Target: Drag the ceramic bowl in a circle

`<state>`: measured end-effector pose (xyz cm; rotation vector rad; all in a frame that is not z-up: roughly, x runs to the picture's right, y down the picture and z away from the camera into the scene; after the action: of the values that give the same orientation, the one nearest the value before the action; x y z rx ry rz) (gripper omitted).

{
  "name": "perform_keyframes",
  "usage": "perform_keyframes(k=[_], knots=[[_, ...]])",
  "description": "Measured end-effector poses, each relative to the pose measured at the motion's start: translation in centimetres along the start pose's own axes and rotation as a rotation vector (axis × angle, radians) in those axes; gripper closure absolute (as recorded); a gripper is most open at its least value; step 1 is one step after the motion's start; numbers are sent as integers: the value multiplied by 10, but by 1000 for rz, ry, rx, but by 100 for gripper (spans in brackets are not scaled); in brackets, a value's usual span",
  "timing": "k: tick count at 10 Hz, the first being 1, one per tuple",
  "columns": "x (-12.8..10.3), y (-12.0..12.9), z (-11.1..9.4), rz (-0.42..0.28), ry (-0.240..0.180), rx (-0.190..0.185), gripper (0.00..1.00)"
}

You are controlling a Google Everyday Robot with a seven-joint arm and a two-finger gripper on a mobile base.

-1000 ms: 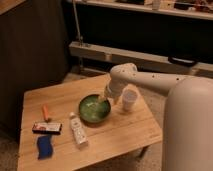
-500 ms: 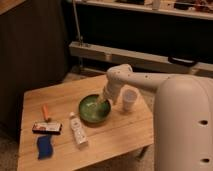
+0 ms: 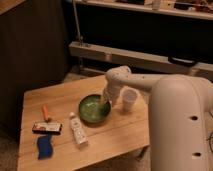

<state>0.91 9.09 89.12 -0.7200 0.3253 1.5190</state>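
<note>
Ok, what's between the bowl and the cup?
The gripper sits at the bowl's right edge, on the cup's side, with the arm above it. Otherwise only table shows there in the camera view.

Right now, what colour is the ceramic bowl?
The ceramic bowl is green, darker-rimmed, per the camera view; gripper at its rim.

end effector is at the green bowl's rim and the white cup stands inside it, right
No: the small white cup stands on the wooden table beside the round green ceramic bowl, not inside it. The end effector is at the bowl's rim, per the camera view.
</note>
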Motion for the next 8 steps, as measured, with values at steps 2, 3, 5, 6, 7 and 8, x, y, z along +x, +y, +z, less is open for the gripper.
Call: perform_keyframes(k=[2, 3, 5, 6, 7, 8], knots=[[0, -1, 5, 8, 6, -7, 46], [0, -1, 7, 8, 11, -3, 46], [0, -2, 14, 13, 24, 14, 46], [0, 0, 17, 13, 28, 16, 46], [0, 0, 20, 17, 33, 21, 47], [0, -1, 22, 20, 37, 21, 51]])
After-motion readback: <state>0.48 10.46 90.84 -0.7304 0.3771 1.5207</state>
